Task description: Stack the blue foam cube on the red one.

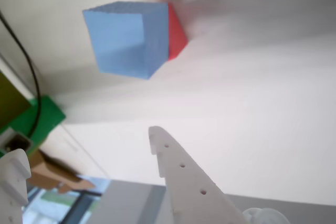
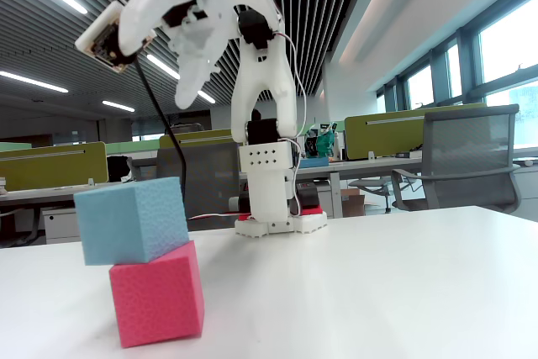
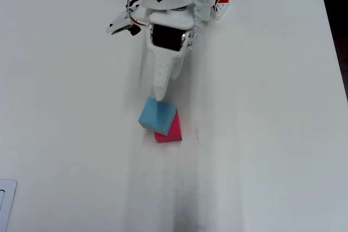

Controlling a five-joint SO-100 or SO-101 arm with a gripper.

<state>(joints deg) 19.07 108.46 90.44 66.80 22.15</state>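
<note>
The white surface (image 1: 273,103) is filling the wrist view, the tool (image 1: 89,156) spreading wide, holding nothing. In the fixed view, the blue cube (image 2: 132,219) is sitting skewed atop the red cube (image 2: 157,294). Overhead, the tool is hanging above them.

Bright ceiling light, soft shadows; wrist view blurred, overhead slightly smeared.

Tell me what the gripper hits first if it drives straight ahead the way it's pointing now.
Most likely the blue foam cube: in the wrist view the open gripper points toward it, with nothing between. It sits on the red one. Depth is unclear, so it might pass just beside.
</note>
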